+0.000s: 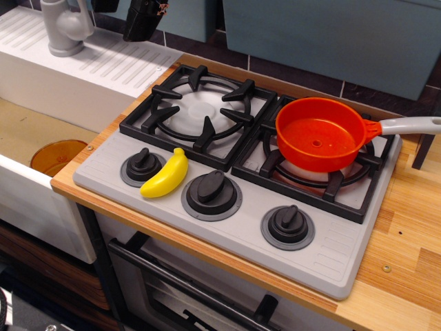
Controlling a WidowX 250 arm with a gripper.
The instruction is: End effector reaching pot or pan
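The orange-red saucepan (320,134) sits upright and empty on the right burner grate of the toy stove (344,265). It has a small hole in its base, and its light grey handle (411,125) points right. The black gripper (145,19) hangs at the top edge of the view, above the white ribbed drainboard (103,58). It is far to the left of and behind the pan and touches nothing. Only its lower part shows, so I cannot tell how the fingers stand.
A yellow toy banana (165,176) lies between the left and middle knobs. The left burner grate (200,110) is bare. A grey faucet (65,27) stands at the back left. An amber bowl (58,155) sits in the sink. A dark upright post (426,141) stands at the right.
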